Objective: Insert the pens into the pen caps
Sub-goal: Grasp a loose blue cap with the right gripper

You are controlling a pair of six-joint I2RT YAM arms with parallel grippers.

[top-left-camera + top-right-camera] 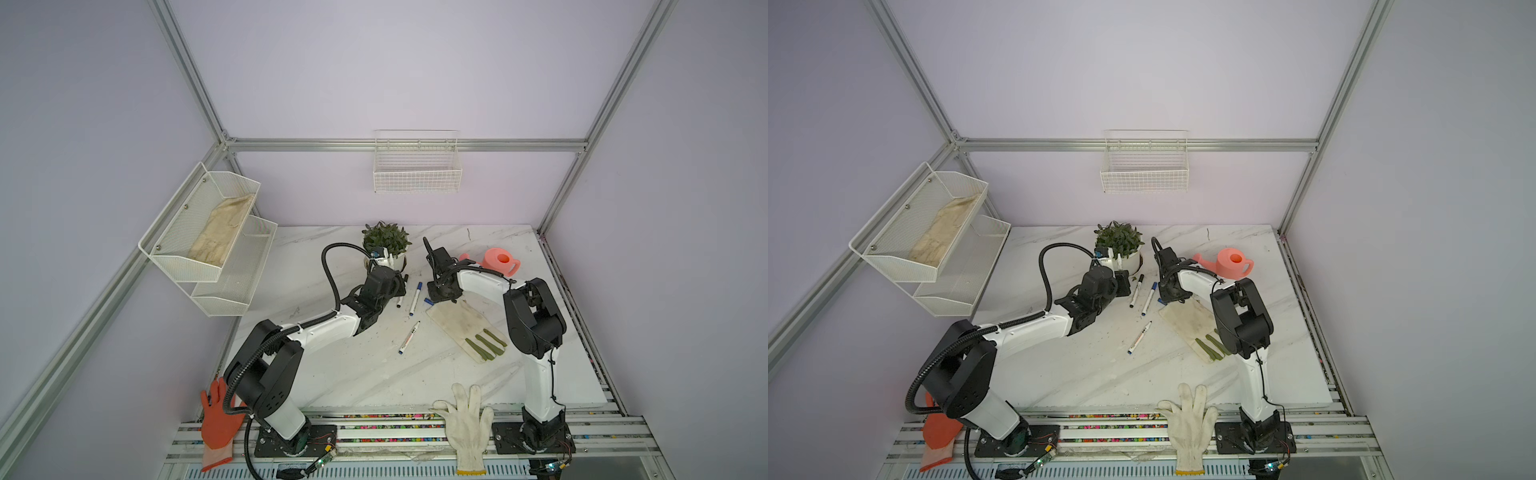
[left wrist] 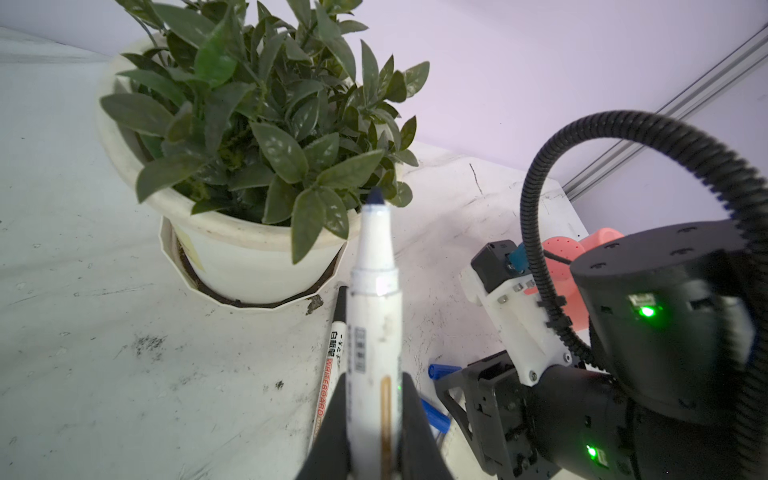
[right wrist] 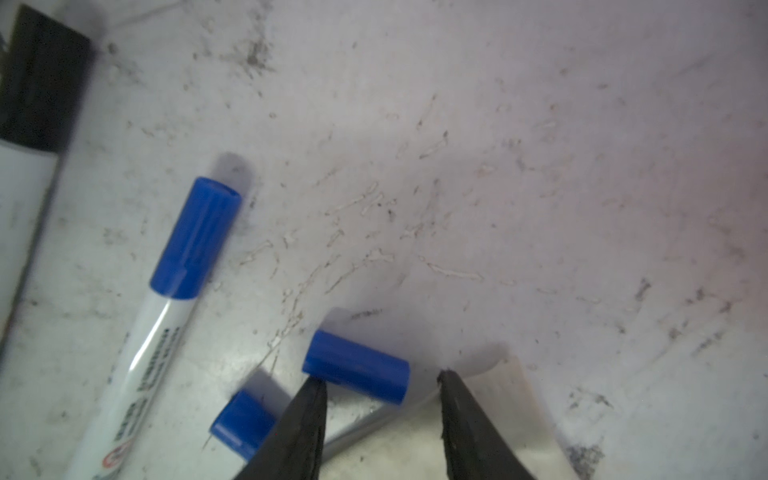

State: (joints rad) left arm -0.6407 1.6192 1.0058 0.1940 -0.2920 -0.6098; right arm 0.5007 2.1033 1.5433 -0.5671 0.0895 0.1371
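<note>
Nearest the arms' bases, a white knitted cotton glove [image 1: 467, 419] and an orange rubber glove [image 1: 218, 419] hang over the front rail and have no part in the job. Farther in on the white marble-patterned table [image 1: 353, 374], a slim white marker pen with a blue tail end [image 1: 409, 337] lies alone, its dark tip bare, so it looks uncapped. Beyond it, beside a soiled cream work glove with green fingers [image 1: 461, 328], two more pens lie side by side. Both seem finished: a white pen wearing a blue cap [image 1: 414, 299] and a white pen wearing a black cap [image 1: 1136, 291]. At the glove's cuff the right gripper [image 3: 380, 380] is low over the table with its jaws apart. They hold nothing and sit roughly either side of a short loose blue plastic cap [image 3: 355, 372], with a second loose blue cap [image 3: 243, 424] just beside it. Left of the capped pens, the left gripper [image 2: 374, 399] is clamped on the barrel of the fourth white pen [image 2: 374, 316], its blue nib bare and pointing towards the potted green plant [image 1: 384, 239]. A pink watering can [image 1: 500, 259] stands at the back. By my reckoning the task is about half done, with two pens and two blue caps left to join.
</note>
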